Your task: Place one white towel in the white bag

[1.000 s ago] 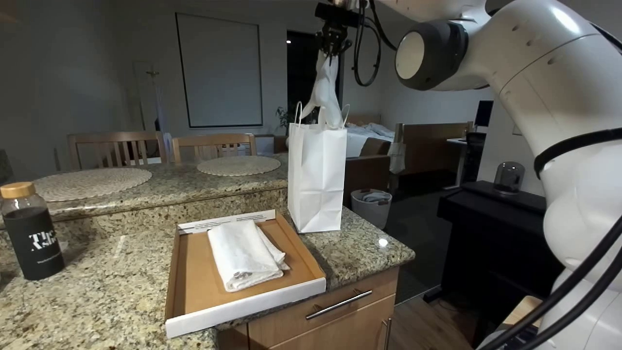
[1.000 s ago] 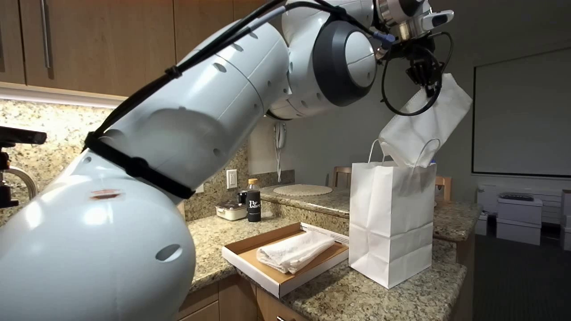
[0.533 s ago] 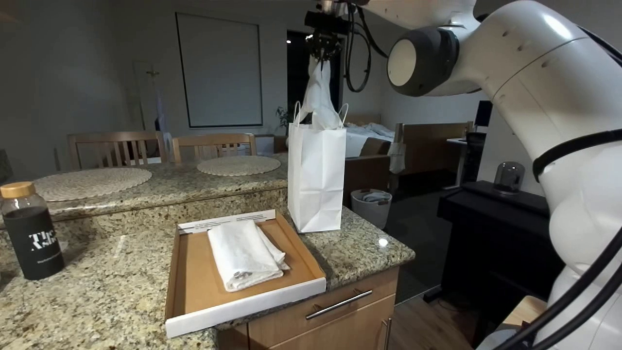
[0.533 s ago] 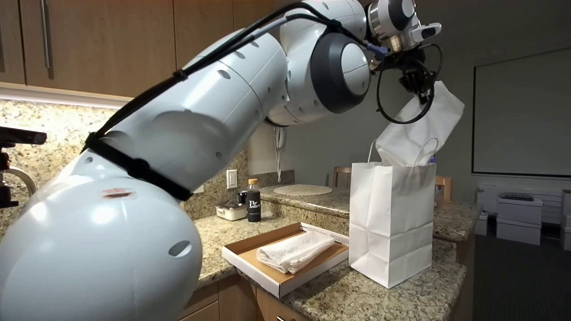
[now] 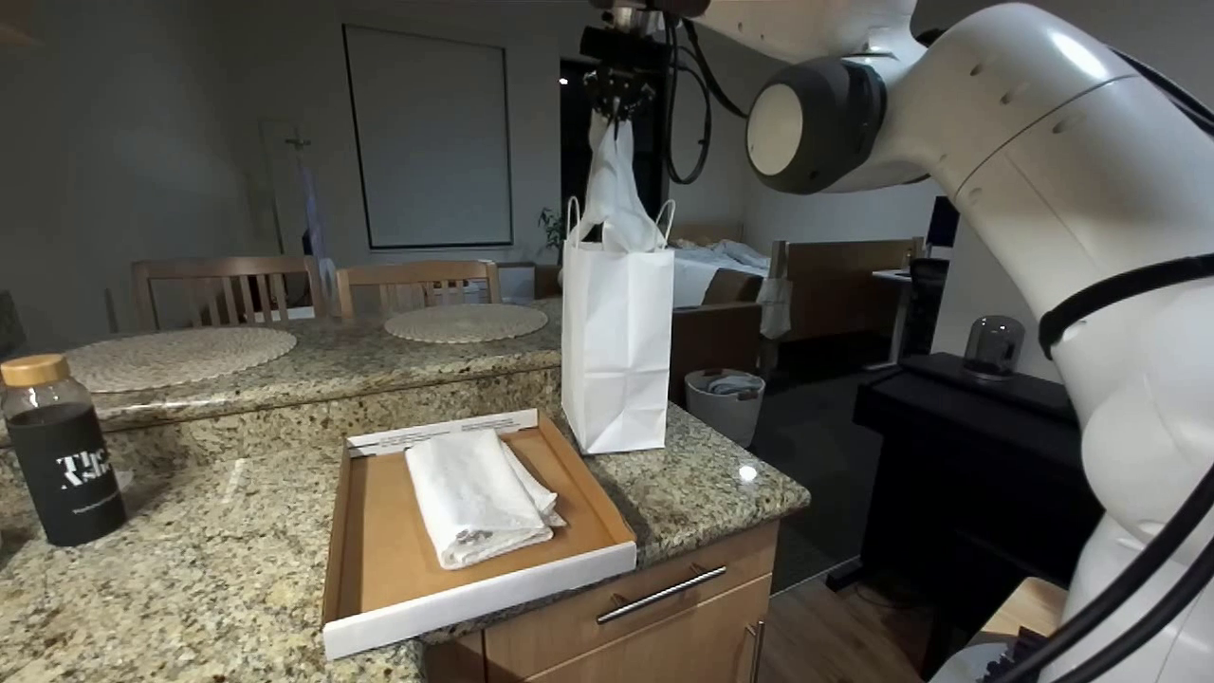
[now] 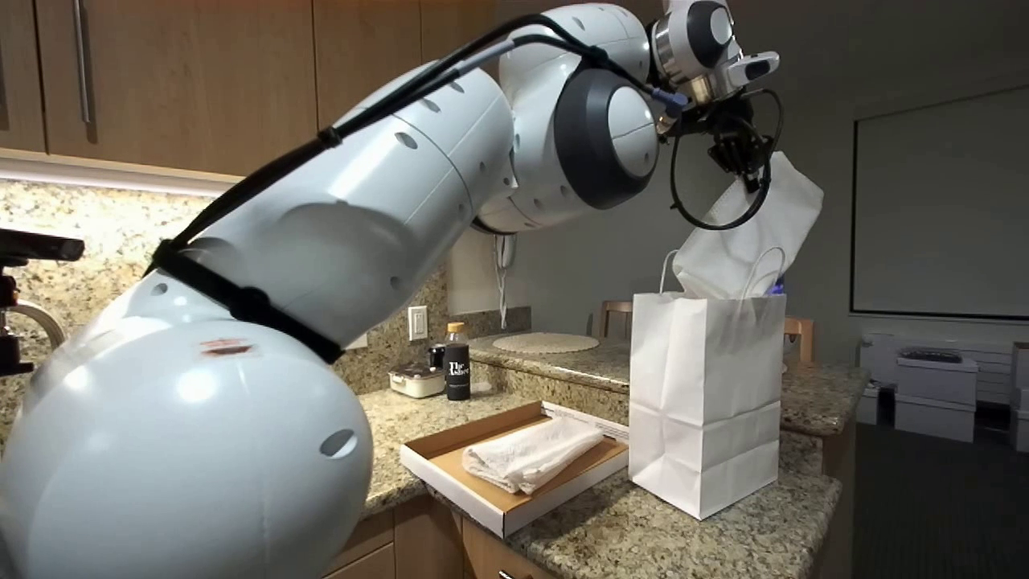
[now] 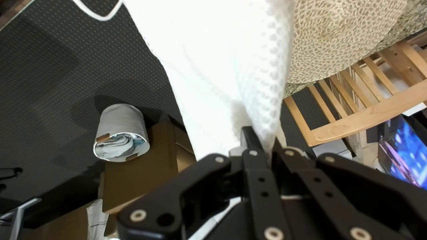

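Up close in an exterior view is the cardboard tray (image 5: 379,531) on the stone surface (image 5: 228,579) w/ a folded towel (image 5: 479,498) lying in it; task says one, so imo that one's n/a. Just past it the white bag (image 5: 618,351) stands upright, mouth up. Above that is the one that counts: the held towel (image 5: 612,185), gripped by the jaws near its upper end, wrist view shows fabric pinched btwn them. Lower end is at the bag's mouth, prob a bit inside, but the rim hides the tip so idk how deep. So pick is done, carry looks basically done too, most of it is outside tho. Left to do afaict: get the rest down in there, let go, clear out. Farther back are wooden chairs (image 5: 417,271), irrelevant rn.
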Robot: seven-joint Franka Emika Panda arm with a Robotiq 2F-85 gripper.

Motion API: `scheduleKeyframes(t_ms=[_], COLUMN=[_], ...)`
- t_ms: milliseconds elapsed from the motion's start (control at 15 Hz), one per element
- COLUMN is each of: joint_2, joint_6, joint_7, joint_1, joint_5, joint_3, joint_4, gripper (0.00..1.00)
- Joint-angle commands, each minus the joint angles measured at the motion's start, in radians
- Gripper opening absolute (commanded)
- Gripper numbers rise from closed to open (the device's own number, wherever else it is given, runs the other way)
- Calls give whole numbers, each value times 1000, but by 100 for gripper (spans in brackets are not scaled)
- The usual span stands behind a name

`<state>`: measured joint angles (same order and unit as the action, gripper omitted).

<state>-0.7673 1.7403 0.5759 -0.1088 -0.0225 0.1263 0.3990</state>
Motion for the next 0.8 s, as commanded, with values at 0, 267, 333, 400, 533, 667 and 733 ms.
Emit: scheduleKeyframes(t_ms=[0,267,333,400,533,667,733], joint_2=[-7,-36,-45,-51,-60,-68,-72], joint_6=[33,52,60,69,88,111,123], joint_7=[22,18,10,8,-1,-15,-19], joint_1=[9,13,16,18,23,29,32], joint_5=[-19,-23,-24,-23,-22,-22,-22], joint_3=[20,43,47,51,55,61,64], joint_4=[20,14,9,4,-3,-12,-17], gripper=[6,6,6,6,6,6,6])
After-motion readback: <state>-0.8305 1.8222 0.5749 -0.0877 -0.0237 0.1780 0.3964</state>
